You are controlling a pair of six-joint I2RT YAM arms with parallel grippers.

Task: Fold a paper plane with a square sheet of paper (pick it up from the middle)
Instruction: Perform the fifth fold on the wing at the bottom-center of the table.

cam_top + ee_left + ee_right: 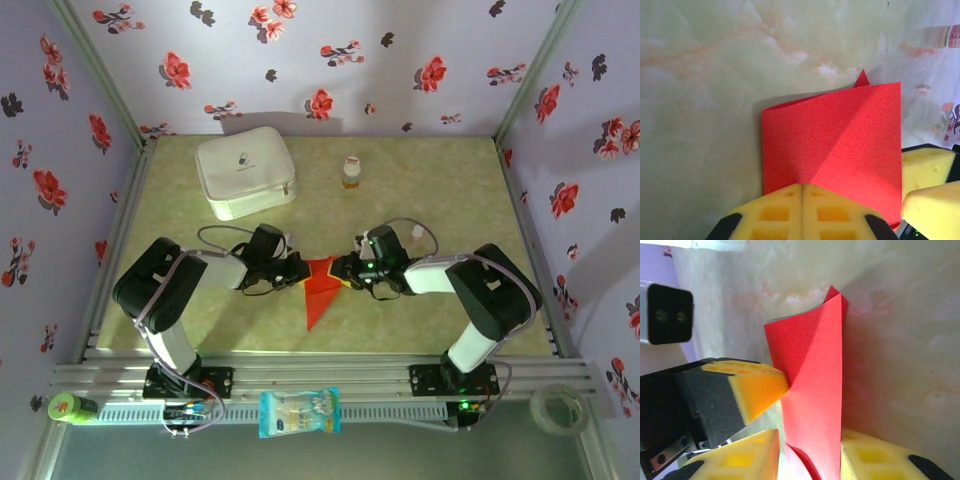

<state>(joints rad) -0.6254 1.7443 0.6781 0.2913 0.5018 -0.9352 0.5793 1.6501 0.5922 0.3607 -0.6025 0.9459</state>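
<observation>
A: Where is the paper [320,290]?

B: Centre of the table [420,180], part-folded, with a diagonal crease and one flap lifted off the surface. The left gripper [297,272] is at its 9 o'clock and the right gripper [345,270] at its 3 o'clock.

A: Fingers?

B: The left pads [775,212] are pressed together and pinch the paper's edge where the crease runs out. The right pads [875,460] are spread, with the lifted flap standing in the gap. It doesn't look clamped.

A: Why hold it that way?

B: My reading is that the left anchors the crease so the sheet can't slide. The right stays loose to steer the flap over.

A: Surroundings?

B: The case [245,172] is at 11 o'clock and the bottle [350,172] near 12, both well apart from the paper. The packet [300,412] is at 6 o'clock on the near rail and the tape roll [558,408] is off the table at 4. None of these gets in the way. The real crowding is the grippers themselves, near each other across the fold.
</observation>
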